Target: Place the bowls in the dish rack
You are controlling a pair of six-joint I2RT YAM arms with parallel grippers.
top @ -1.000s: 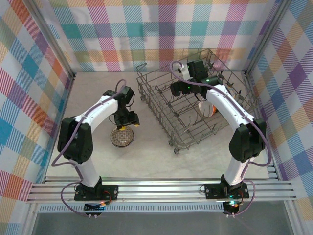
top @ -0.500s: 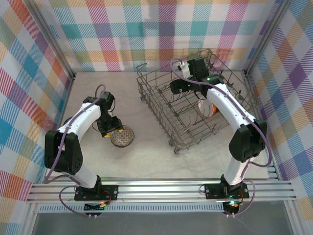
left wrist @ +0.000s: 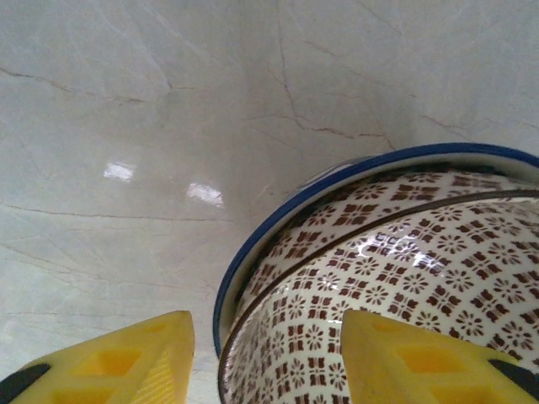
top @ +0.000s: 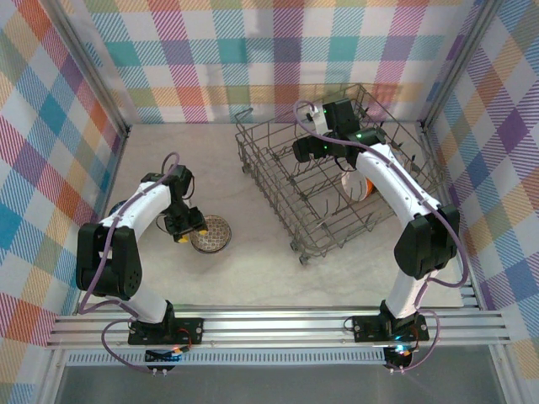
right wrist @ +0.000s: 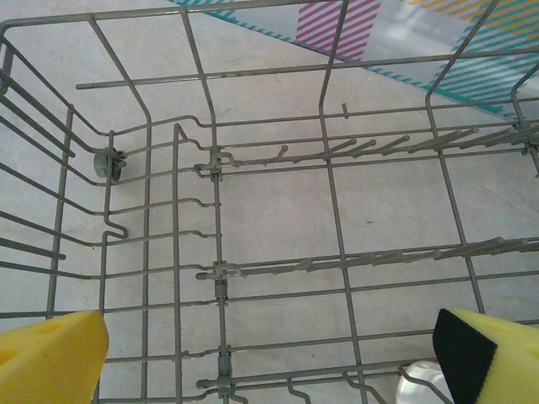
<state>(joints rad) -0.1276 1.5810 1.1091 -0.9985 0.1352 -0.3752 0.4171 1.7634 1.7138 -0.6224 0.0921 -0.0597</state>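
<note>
We find the left gripper (top: 187, 229) low over the pale marble table (top: 253, 269), its yellow fingers (left wrist: 109, 362) apart and straddling the rim of a brown-patterned bowl (left wrist: 404, 278) covered in small florets. That bowl sits nested in a blue-rimmed bowl (left wrist: 253, 252); the pair stands left of the dish rack (top: 312, 215), roughly midway between the table's near and far edges. The right gripper (top: 305, 151) hangs wide open above the grey wire rack at the table's far right corner, where an orange bowl (top: 362, 187) leans among the tines.
</note>
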